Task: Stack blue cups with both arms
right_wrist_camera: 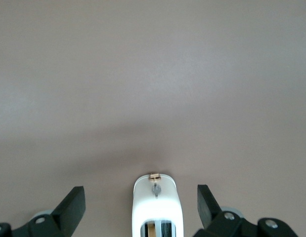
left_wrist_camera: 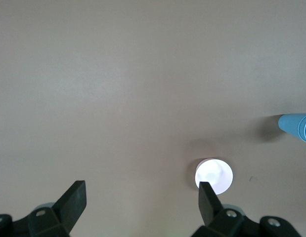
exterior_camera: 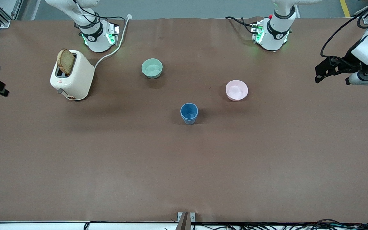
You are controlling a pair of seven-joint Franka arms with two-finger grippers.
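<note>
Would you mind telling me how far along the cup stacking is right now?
It looks done: only one blue cup shape stands mid-table, nearer the front camera than the pink bowl, so the cups are probably nested, though I cannot confirm two. Nothing is in hand: the left gripper and right gripper are open and empty. Nothing obvious remains.

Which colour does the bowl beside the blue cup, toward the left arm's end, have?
The bowl is pale pink; the front view shows it best.
</note>
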